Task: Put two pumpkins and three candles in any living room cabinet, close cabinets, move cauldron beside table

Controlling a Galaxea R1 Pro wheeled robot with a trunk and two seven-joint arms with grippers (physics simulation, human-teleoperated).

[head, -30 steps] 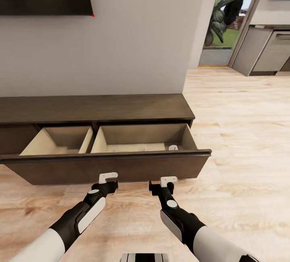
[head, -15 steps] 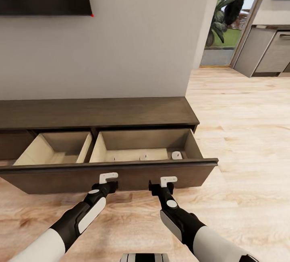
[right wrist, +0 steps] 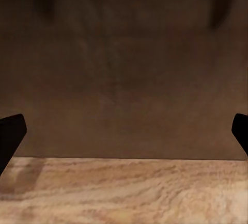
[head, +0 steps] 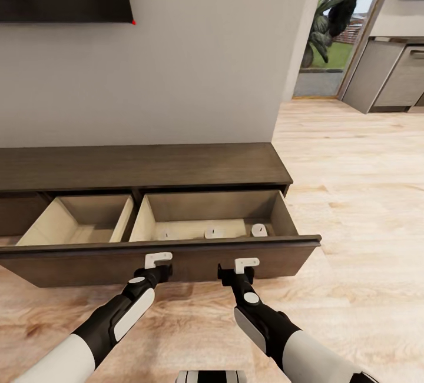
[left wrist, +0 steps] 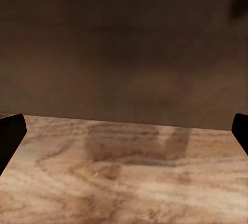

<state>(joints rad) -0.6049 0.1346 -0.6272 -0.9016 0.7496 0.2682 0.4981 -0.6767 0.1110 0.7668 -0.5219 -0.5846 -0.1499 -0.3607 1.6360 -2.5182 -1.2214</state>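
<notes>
We counted three candles in the pulled-out drawer (head: 176,256) of the cabinet (head: 141,165): one (head: 258,229) at the right, one (head: 213,233) in the middle, and one (head: 164,235) at the left, mostly hidden by the near drawer wall. They were short pale stubs lying on light wood. The drawer had two compartments, and all three candles sat in the right one. The cabinet was long, low, dark brown wood with a flat, handle-less front. Our left pincer (head: 158,260) and right pincer (head: 245,265) were at that front, just above the wood-grain floor (head: 353,195). In both wrist views the black fingers (left wrist: 10,133) (right wrist: 10,131) stood wide apart, holding nothing.
</notes>
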